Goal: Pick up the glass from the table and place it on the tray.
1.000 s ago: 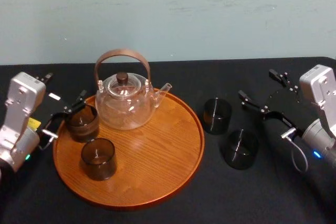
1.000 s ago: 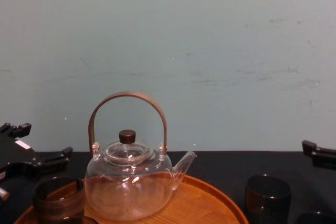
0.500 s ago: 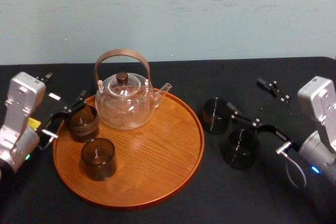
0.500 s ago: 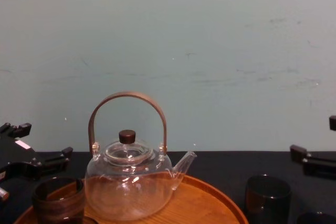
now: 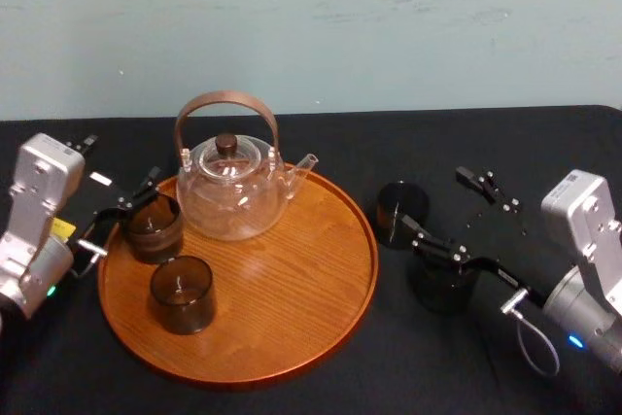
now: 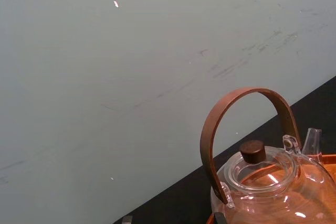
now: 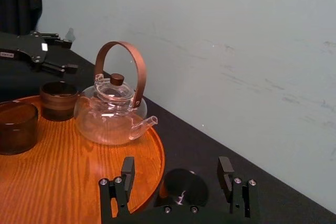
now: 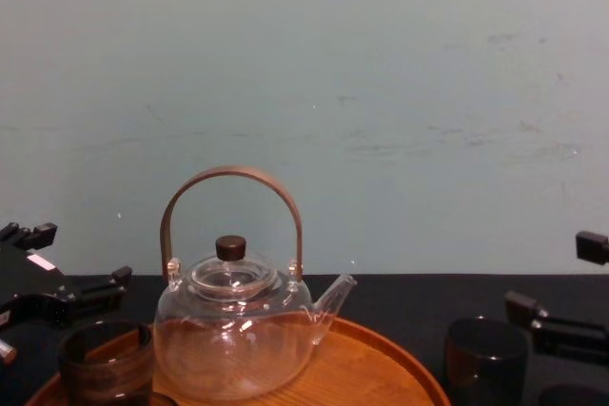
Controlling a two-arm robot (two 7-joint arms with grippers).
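Two dark glasses stand on the black table right of the tray [image 5: 321, 328]: a far glass [image 5: 398, 209] [image 8: 485, 354] and a near glass [image 5: 442, 284]. My right gripper [image 5: 432, 199] is open and hovers over them, its lower finger crossing the near glass's rim. In the right wrist view a dark glass [image 7: 184, 188] lies low in the gap of that gripper [image 7: 176, 170], next to the tray's rim [image 7: 155, 156]. My left gripper [image 5: 121, 164] [image 8: 57, 278] is open at the tray's left edge, beside a glass on the tray [image 5: 152, 227].
On the tray stand a clear glass teapot [image 5: 231, 187] [image 8: 233, 335] [image 6: 262, 182] with a brown handle and a second dark glass [image 5: 182, 293]. A pale wall closes the table's far edge. The tray's front right part is bare wood.
My right gripper has moved left and nearer, from the table's right side to over the two glasses on the table. The left arm and all glasses have stayed put.
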